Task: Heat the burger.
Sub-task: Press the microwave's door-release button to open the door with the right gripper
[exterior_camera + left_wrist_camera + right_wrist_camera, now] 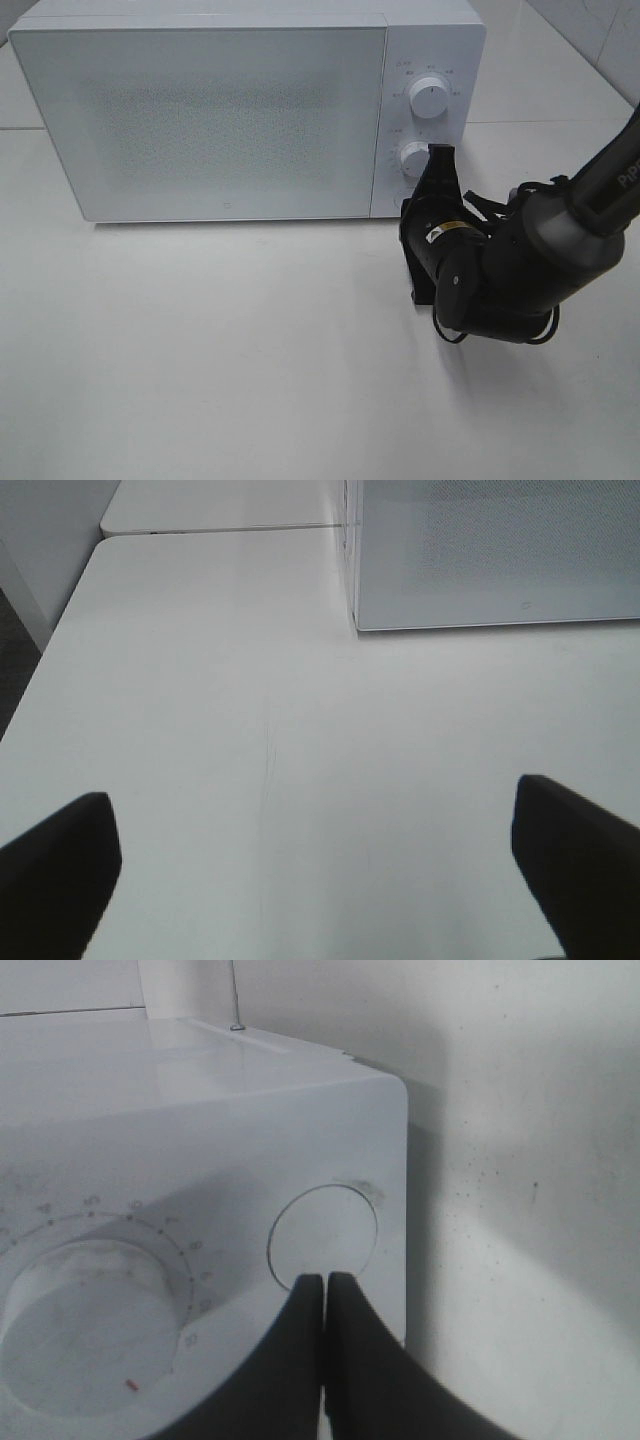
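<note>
The white table (250, 390) fills the high view and carries a white microwave (220, 120) at its far side. The microwave's speckled door (200, 115) is closed. The burger shows in no view, and whether it sits behind that door cannot be told.

On the control panel to the right of the door, an upper dial (430, 98) stands above a lower dial (414, 158). The black right arm (520, 260) reaches in from the right edge to the foot of that panel and hides its lowest part from the high camera.

Only the right wrist view shows what lies there: a flush round button (322, 1230) beside the lower dial, near the microwave's corner. The right gripper (325, 1282) has its jaws pressed together with nothing between them, and their tips rest at the button's rim. This view also picks out a small red mark (132, 1385) on the lower dial.

The left gripper (320, 880) appears only in its own wrist view. Its two dark fingers (60, 865) are spread wide over bare tabletop, holding nothing, well apart from the microwave's front corner.
</note>
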`<state>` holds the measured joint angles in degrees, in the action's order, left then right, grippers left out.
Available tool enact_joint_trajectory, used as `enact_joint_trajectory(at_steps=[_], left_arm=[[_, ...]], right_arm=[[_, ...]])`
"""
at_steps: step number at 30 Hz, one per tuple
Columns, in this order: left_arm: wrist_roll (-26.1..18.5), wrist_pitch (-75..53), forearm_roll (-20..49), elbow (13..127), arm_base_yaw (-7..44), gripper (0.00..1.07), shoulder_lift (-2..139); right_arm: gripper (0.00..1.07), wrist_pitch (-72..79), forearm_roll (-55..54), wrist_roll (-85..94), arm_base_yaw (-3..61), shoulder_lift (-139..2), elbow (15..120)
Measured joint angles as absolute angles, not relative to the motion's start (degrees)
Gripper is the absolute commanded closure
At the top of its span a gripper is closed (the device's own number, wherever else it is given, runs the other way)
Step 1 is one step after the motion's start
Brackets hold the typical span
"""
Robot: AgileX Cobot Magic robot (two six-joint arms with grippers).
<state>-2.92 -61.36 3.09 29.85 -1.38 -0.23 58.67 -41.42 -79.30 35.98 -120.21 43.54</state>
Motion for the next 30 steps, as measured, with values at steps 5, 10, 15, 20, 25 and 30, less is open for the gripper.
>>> enact_joint_trajectory(at_steps=[5, 10, 15, 20, 25, 30], left_arm=[[-2.9, -61.4, 3.1, 29.9, -1.4, 0.07, -0.2], [-2.9, -61.4, 3.1, 29.9, -1.4, 0.07, -0.2], [-2.9, -61.4, 3.1, 29.9, -1.4, 0.07, -0.2], [-2.9, -61.4, 3.1, 29.9, -1.4, 0.07, -0.2], [-2.9, -61.4, 3.1, 29.9, -1.4, 0.07, -0.2], [-2.9, -61.4, 3.1, 29.9, -1.4, 0.07, -0.2]], right_arm=[[1.07, 58.6, -41.0, -79.3, 35.5, -121.6, 45.2], [1.07, 58.1, -41.0, -79.3, 35.4, -123.3, 47.2], [1.07, 56.7, -41.0, -79.1, 34.1, -123.4, 48.0], [1.07, 56.6, -41.8, -77.8, 33.4, -123.4, 48.8], [1.07, 55.7, -42.0, -77.2, 33.2, -123.4, 49.6], [1.07, 54.4, -42.1, -76.7, 32.7, -123.5, 50.2]])
